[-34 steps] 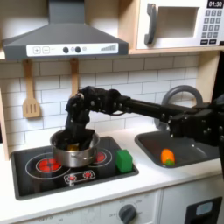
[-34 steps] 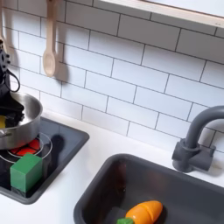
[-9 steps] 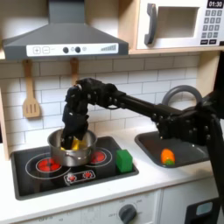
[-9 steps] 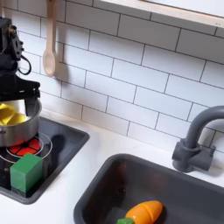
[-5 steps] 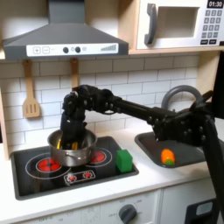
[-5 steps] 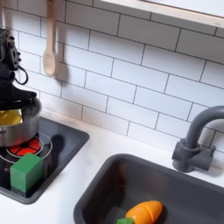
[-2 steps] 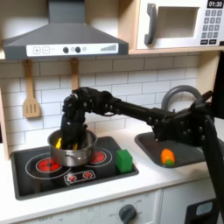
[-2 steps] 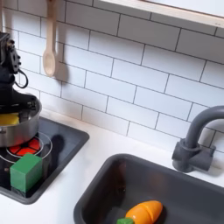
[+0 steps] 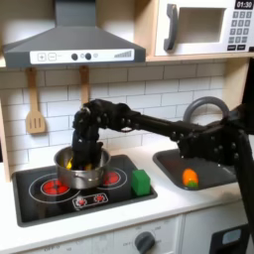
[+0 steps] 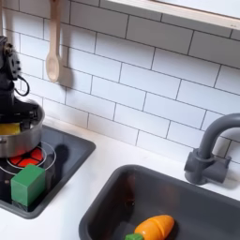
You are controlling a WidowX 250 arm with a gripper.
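Block [image 9: 141, 182], green, sits on the stove [image 9: 45, 192] nearest the desk's front edge, just right of the pot [image 9: 82, 171] in the first exterior view. Behind it the pot stands between the two burners, with a yellow piece [image 9: 71, 159] inside. Tool [image 9: 83, 152] reaches down into the pot, right above the yellow piece; whether its fingers are spread or closed cannot be told. Beyond the pot, a spatula [image 9: 35, 117] hangs on the tiled wall.
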